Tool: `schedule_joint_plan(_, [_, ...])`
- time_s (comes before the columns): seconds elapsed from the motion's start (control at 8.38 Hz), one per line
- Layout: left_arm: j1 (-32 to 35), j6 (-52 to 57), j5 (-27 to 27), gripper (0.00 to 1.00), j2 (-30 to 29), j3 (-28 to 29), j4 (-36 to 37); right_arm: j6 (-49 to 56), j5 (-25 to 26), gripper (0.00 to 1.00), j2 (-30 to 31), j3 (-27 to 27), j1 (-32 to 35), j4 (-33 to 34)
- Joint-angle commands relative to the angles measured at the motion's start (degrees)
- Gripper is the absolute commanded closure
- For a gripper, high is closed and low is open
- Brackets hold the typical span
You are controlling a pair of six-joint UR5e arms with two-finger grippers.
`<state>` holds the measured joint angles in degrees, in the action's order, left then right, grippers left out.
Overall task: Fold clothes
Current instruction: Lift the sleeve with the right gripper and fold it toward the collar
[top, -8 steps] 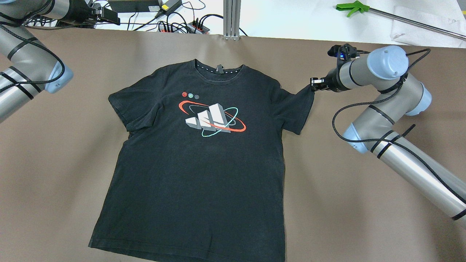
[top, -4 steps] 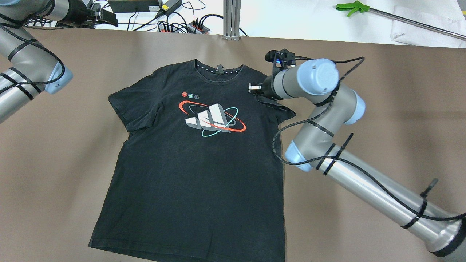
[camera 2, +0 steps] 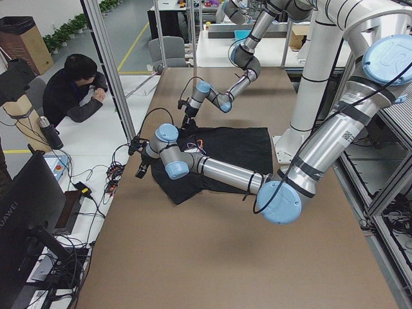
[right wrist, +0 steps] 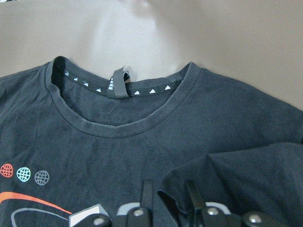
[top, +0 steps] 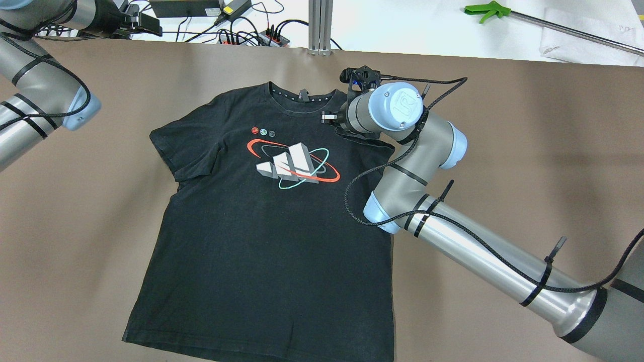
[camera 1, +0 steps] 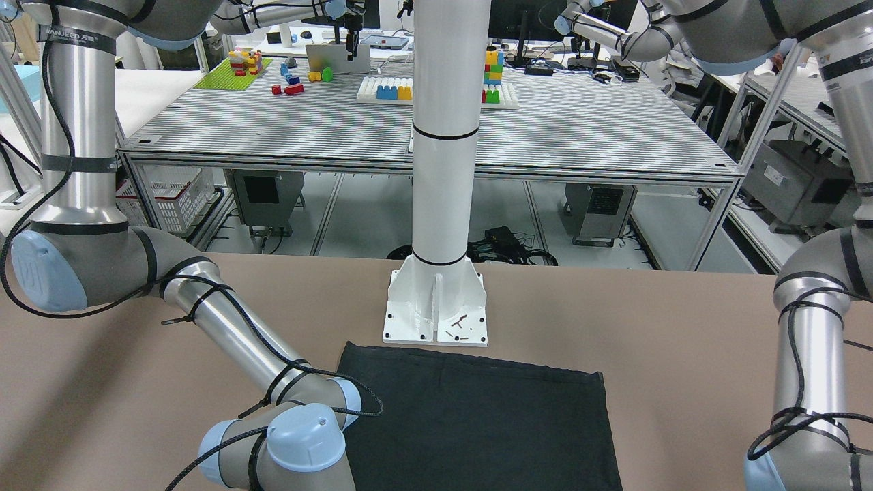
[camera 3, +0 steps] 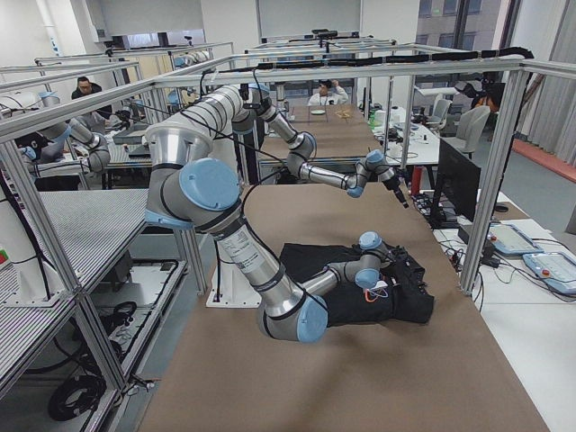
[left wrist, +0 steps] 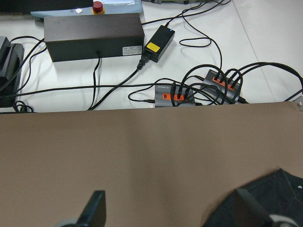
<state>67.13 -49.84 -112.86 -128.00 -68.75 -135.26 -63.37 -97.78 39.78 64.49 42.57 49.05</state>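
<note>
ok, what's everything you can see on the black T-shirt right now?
Black T-shirt, soft matte knit by the look, lying face up and mostly flat on the brown table cover, collar away from the robot. Chest print: three grey-white bars ringed by red and teal ellipses, three small dots above. Grey loop tag inside the neckline. The sleeve on the robot's left lies spread; the other is folded in over the chest, its hem being let go by the right pincer.

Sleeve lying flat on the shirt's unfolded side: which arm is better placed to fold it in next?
Probably left. The left gripper is open, free and nearer the flat sleeve; the right gripper is letting go of the folded sleeve, across the shirt.
</note>
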Motion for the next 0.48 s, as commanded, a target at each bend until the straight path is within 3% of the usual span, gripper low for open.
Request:
schedule_joint_plan(0.0, [-0.1, 0.0, 0.1, 0.05, -0.1, 0.0, 0.0, -1.7, 5.2, 0.06, -2.9, -2.4, -2.2, 0.1])
schedule_joint_plan(0.36, [0.0, 0.0, 0.1, 0.05, -0.1, 0.1, 0.0, -2.0, 4.0, 0.06, -3.2, -2.3, -2.0, 0.4])
